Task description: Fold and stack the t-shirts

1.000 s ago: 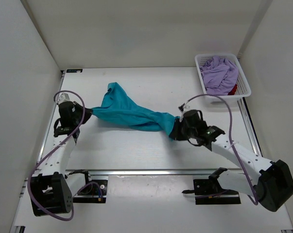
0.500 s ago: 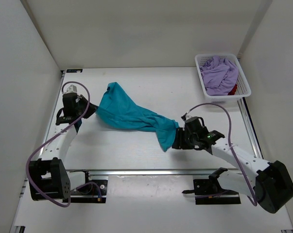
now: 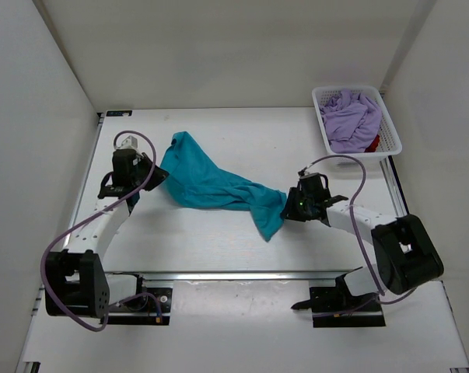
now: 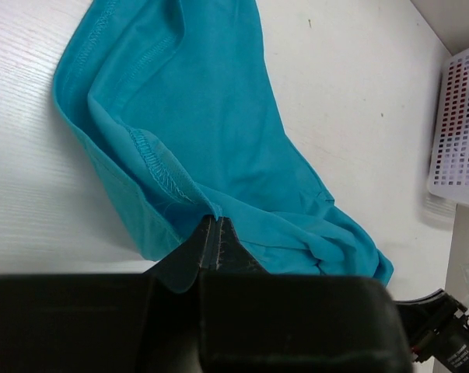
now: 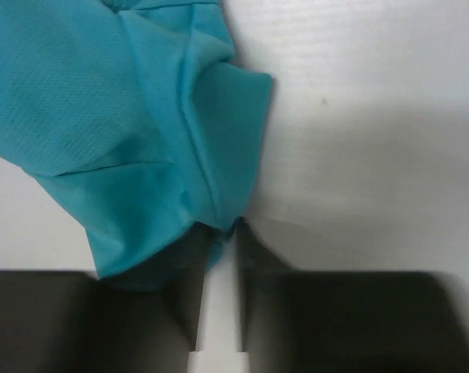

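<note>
Teal t-shirt (image 3: 211,186) lies strung out in a twisted band across the white desk (image 3: 218,249), from left of centre to right of centre, not yet spread flat. The white mesh basket (image 3: 391,138) at the far right corner holds the lavender t-shirt (image 3: 349,120), with a bit of the red t-shirt (image 3: 372,144) showing beside it. The left gripper (image 4: 214,223) has its jaws pressed together on a hem of the teal cloth. The right gripper (image 5: 218,233) has its jaws a little apart, bare desk between them, the shirt's other end pinched between their tips. The step looks like laying out the first shirt. Next, both arms should draw the cloth flat.
</note>
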Tool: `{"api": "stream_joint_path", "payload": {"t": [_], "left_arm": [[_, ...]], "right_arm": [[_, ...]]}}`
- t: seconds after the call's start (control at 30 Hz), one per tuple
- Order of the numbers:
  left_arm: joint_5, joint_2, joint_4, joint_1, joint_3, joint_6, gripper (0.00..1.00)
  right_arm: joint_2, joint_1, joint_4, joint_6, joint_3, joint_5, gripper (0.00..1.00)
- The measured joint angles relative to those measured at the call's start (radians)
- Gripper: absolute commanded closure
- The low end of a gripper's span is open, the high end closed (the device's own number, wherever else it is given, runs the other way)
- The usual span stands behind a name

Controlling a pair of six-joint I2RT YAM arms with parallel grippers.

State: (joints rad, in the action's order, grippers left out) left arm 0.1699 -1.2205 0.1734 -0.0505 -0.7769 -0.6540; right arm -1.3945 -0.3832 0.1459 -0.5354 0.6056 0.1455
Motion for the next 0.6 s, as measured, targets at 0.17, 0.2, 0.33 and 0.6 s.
{"api": "stream_joint_path", "payload": {"t": [0.17, 0.2, 0.33, 0.6], "left_arm": [[0.003, -0.015, 0.004, 0.002, -0.012, 0.000, 1.00], [0.007, -0.016, 0.007, 0.009, -0.020, 0.000, 1.00], [0.041, -0.014, 0.008, 0.079, -0.065, 0.000, 1.00], [0.043, -0.020, 0.044, 0.138, -0.200, 0.012, 1.00]], "right_arm": [[-0.022, -0.049, -0.007, 0.019, 0.074, 0.023, 1.00], [-0.004, -0.078, 0.012, 0.026, 0.098, 0.027, 1.00], [0.206, -0.247, 0.130, 0.043, 0.158, 0.039, 1.00], [0.464, 0.049, 0.145, 0.029, -0.011, 0.192, 1.00]]}}
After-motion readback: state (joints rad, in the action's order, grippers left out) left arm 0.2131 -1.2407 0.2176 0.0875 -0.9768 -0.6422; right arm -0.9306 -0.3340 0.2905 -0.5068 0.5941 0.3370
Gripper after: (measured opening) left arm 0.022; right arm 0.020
